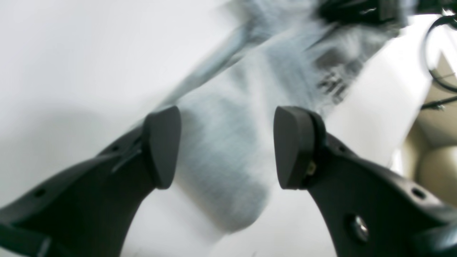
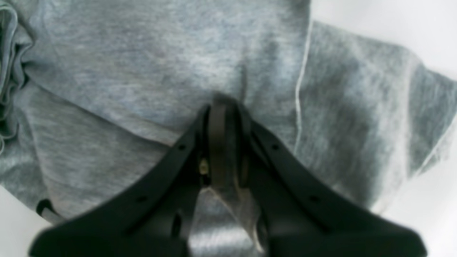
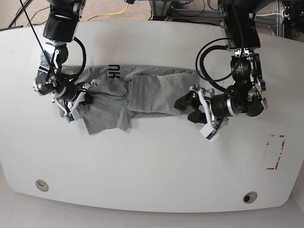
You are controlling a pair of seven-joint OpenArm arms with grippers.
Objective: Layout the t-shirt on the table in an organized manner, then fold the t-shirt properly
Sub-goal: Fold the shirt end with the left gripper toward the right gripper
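My right gripper point(image 2: 224, 107) pinches the t-shirt point(image 3: 142, 92) (crumpled end); my left gripper point(image 1: 227, 146) hangs open above its other end

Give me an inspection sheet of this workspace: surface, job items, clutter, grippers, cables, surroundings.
Surface: white table, two grommet holes, red tape mark.
Job's things: grey t-shirt bunched and wrinkled, not laid flat; dark lettering showing.
Clutter: nothing seen.
Grippers: right gripper shut on the t-shirt; left gripper open at the t-shirt's other end.
Cables: black loops on the left arm; yellow cable behind the table.
Surroundings: carpet floor, metal frame beyond the far edge.
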